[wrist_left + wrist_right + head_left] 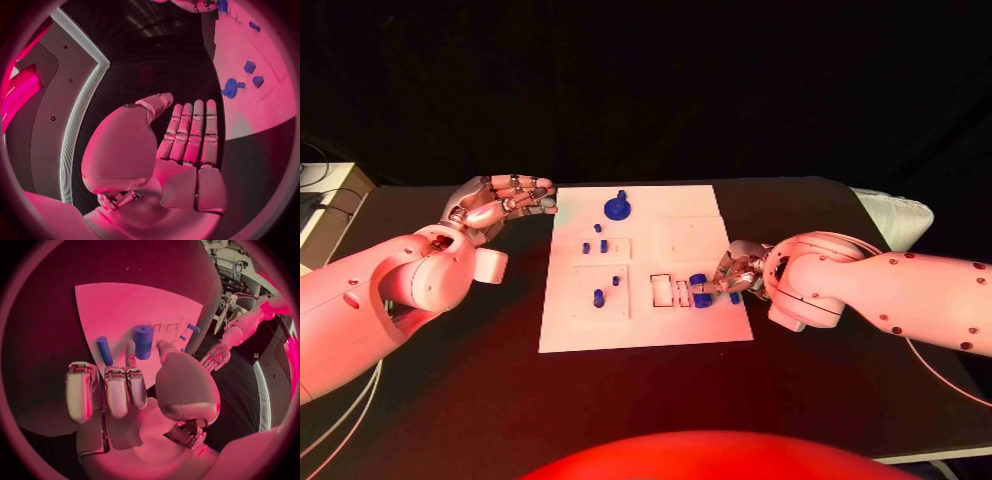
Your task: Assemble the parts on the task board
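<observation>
The white task board lies in the middle of the black table. My right hand is at the board's right edge. Its thumb and a finger are around an upright blue cylinder, not yet pinching it. A blue rod stands on the board beside it. My left hand hovers off the board's far left corner, fingers apart and holding nothing. A round blue part sits at the board's far end, with small blue pieces and a blue peg further along the left side.
A white ribbed object sits at the table's right edge. A pale device stands at the left edge. Thin cables run over the table near my right arm.
</observation>
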Controlling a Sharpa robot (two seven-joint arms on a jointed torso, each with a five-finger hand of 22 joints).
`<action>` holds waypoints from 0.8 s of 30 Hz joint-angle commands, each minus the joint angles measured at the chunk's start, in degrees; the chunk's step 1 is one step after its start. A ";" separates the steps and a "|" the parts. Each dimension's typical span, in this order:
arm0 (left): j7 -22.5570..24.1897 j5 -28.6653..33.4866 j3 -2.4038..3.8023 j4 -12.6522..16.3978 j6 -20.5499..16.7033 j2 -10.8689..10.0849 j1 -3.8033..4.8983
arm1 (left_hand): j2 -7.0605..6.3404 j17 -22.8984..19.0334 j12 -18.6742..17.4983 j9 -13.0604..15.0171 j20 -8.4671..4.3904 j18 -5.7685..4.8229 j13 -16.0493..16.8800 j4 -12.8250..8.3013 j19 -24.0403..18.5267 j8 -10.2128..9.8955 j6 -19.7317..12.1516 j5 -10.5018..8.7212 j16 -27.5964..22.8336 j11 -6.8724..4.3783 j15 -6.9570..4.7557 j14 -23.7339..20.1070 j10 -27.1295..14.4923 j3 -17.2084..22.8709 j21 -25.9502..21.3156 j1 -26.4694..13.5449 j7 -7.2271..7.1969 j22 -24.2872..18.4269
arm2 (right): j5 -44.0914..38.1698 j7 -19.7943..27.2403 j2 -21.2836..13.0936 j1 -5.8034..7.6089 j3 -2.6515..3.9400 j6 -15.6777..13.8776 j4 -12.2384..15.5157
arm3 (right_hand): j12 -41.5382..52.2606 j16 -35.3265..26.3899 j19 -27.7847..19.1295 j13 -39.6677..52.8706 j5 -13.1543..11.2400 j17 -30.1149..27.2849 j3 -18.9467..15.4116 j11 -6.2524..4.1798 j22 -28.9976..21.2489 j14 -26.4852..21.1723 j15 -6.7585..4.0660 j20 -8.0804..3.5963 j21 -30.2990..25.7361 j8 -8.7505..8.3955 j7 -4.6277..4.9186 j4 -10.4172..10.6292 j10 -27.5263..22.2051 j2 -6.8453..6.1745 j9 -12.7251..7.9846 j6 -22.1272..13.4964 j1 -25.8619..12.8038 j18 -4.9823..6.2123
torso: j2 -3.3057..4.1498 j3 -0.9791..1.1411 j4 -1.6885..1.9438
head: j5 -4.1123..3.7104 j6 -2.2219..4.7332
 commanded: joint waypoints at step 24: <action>-0.21 0.32 0.04 0.04 0.96 -0.12 0.00 | -0.14 -0.02 0.26 -0.12 0.16 0.66 -0.06 -0.03 0.53 -0.22 -0.44 0.20 -0.33 0.04 0.03 0.14 0.34 0.33 -0.47 -0.18 0.12 -0.25 | -7.92 -1.40 2.91 -2.38 -0.14 -1.07 -2.07 | 0.12 0.36 4.89 15.07 11.48 11.40 -1.75 -0.68 13.27 5.42 -0.68 -0.66 0.79 0.54 -0.60 -0.19 6.08 2.51 3.54 -0.96 5.62 -0.72 | -0.10 -0.01 -0.06 | 0.64 -0.15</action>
